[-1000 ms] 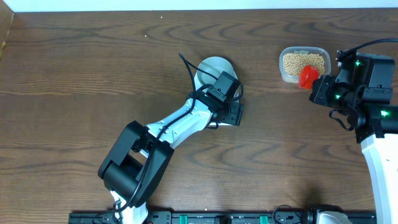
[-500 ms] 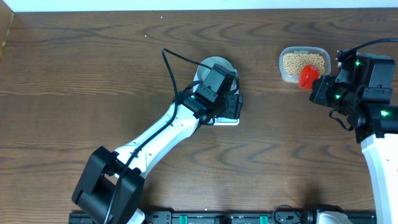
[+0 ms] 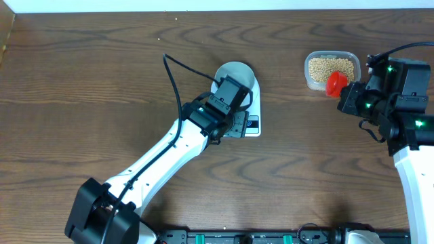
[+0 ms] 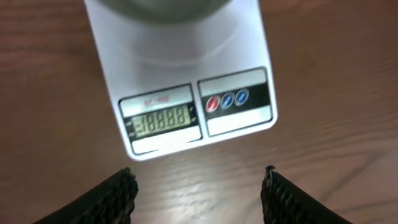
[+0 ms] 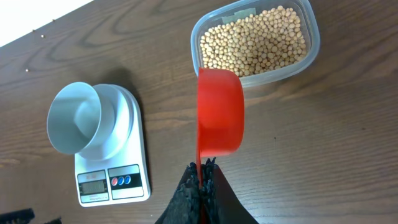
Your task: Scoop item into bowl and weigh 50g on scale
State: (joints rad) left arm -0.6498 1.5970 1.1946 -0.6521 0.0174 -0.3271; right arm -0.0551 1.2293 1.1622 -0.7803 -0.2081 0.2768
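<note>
Tub (image 5: 313,46) far right holds beans (image 5: 255,40); bowl (image 5: 71,118) empty on scale (image 5: 134,137); right gripper (image 5: 200,177) pinches red scoop (image 5: 219,112); left gripper (image 4: 199,179) spread.

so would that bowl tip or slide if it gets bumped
Probably slides easily: the bowl looks empty, so light, and the scale top looks smooth. Its base seems narrower than its rim, so a rim knock might tip it.
</note>
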